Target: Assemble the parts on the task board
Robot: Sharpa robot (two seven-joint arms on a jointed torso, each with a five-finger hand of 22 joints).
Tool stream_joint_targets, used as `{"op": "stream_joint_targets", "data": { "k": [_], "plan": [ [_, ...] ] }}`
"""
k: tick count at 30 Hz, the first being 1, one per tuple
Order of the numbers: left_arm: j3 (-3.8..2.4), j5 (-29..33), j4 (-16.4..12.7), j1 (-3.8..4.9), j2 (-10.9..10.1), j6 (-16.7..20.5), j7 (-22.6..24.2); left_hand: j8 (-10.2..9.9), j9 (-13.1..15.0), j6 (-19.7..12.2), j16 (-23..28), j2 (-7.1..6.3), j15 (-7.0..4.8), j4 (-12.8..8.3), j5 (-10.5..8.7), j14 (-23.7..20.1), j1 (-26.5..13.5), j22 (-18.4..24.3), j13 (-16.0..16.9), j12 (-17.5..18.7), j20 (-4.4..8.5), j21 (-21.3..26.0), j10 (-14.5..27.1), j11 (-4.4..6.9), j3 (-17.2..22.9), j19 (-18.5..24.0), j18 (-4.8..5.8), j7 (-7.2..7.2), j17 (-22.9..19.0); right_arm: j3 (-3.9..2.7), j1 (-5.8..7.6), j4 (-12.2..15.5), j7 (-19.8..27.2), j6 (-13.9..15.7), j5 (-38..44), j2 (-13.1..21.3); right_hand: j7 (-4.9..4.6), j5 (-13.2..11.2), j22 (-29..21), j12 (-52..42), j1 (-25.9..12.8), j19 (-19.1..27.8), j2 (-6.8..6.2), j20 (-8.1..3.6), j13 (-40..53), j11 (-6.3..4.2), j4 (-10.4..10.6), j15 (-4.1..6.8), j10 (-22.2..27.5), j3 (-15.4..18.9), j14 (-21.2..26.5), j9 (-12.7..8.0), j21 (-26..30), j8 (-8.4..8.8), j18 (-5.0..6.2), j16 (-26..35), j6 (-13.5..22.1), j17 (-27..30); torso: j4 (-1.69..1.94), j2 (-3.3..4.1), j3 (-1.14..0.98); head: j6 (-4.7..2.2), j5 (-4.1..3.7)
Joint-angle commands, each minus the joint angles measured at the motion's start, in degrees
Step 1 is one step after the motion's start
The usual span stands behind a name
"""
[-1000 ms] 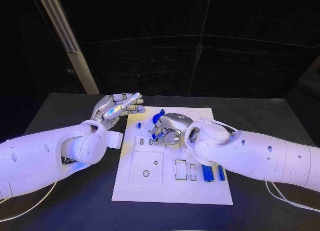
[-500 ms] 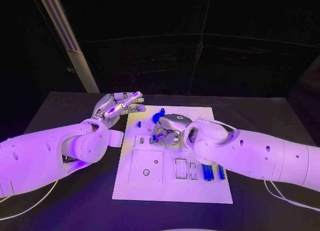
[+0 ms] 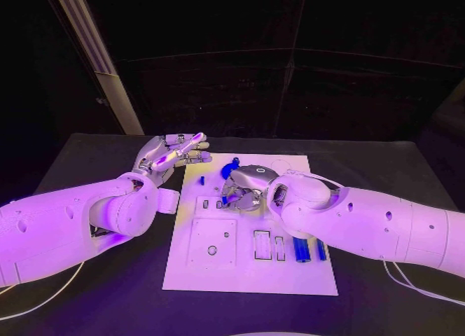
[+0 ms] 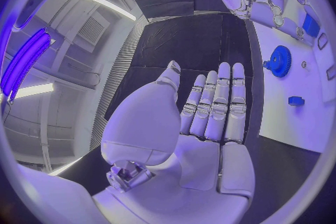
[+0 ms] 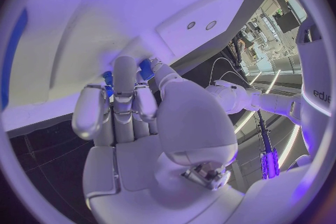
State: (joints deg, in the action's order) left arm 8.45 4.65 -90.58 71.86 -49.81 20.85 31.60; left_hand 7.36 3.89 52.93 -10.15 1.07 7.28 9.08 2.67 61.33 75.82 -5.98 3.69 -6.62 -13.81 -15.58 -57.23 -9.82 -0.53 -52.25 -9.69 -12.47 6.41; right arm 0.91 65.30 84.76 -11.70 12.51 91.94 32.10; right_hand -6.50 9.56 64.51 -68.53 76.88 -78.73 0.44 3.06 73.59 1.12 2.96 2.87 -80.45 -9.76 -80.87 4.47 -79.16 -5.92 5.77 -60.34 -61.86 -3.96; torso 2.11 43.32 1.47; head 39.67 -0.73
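1. The right robot hand is held over the upper middle of the task board, its fingers curled round a small blue part and holding it above the white plate; the wrist view shows blue between the fingertips, so I judge it is grasping that part.
2. The left robot hand hovers off the board's far-left corner, above the tabletop, released, with its fingers straight and side by side and nothing in them.
3. Just beyond the right robot hand, a blue gear lies on the board. Between the two hands stands a small blue peg.
4. On the near side of the right robot hand, partly under its forearm, two blue bars lie beside rectangular slots that look unfilled.
5. Judged from this, assembly is at an early-to-middle stage: one part is in hand, while the bars, and perhaps the gear, are left to fit.
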Motion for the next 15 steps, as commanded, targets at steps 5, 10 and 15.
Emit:
{"op": "stream_joint_targets", "data": {
  "k": [5,10,15],
  "plan": [
    [-0.03,0.04,0.03,0.09,0.1,-0.91,-0.06,-0.29,-0.04,0.26,0.25,0.43,0.21,-0.19,0.04,0.17,0.07,0.09,-0.01,0.2,0.02,0.07,-0.3,-0.12,-0.27,-0.41,-0.79,-0.17,0.0,0.26,-0.23,0.07,-1.18,-3.36,1.75,0.17,-0.1,5.89,-0.33,0.81,-2.26,0.26,-3.34,0.16,-0.43,0.37,0.64,0.07,0.84,0.92,-0.05,-0.4,0.57,1.13,-0.82,0.38,-0.32,0.0,0.03,-0.01,0.03,0.06,0.06],
    [-0.03,0.04,0.03,0.09,0.08,-0.94,-0.13,-0.35,-0.05,0.25,0.34,0.44,0.23,-0.22,0.04,0.12,0.06,0.13,-0.02,0.27,0.01,0.12,-0.29,-0.13,-0.33,-0.39,-0.78,-0.19,-0.02,0.26,-0.23,0.2,-1.33,-3.24,2.03,0.15,-0.2,5.95,-0.42,1.08,-2.8,0.29,-3.85,0.23,-0.63,0.47,0.86,-0.01,0.97,1.13,-0.04,-0.45,0.63,1.37,-0.8,0.45,-0.05,0.01,0.03,0.0,0.02,0.12,0.07],
    [-0.03,0.04,0.03,0.09,0.06,-0.97,-0.18,-0.35,-0.05,0.25,0.34,0.44,0.23,-0.22,0.04,0.12,0.06,0.13,-0.02,0.27,0.01,0.12,-0.29,-0.13,-0.33,-0.39,-0.78,-0.19,-0.02,0.26,-0.23,0.26,-1.64,-2.86,2.3,0.11,-0.34,5.53,-0.64,1.61,-3.62,0.37,-4.42,0.34,-1.02,0.61,1.28,-0.12,1.23,1.47,0.03,-0.51,0.77,1.69,-0.76,0.61,0.38,0.03,0.04,0.0,0.03,0.13,0.05]
  ]
}}
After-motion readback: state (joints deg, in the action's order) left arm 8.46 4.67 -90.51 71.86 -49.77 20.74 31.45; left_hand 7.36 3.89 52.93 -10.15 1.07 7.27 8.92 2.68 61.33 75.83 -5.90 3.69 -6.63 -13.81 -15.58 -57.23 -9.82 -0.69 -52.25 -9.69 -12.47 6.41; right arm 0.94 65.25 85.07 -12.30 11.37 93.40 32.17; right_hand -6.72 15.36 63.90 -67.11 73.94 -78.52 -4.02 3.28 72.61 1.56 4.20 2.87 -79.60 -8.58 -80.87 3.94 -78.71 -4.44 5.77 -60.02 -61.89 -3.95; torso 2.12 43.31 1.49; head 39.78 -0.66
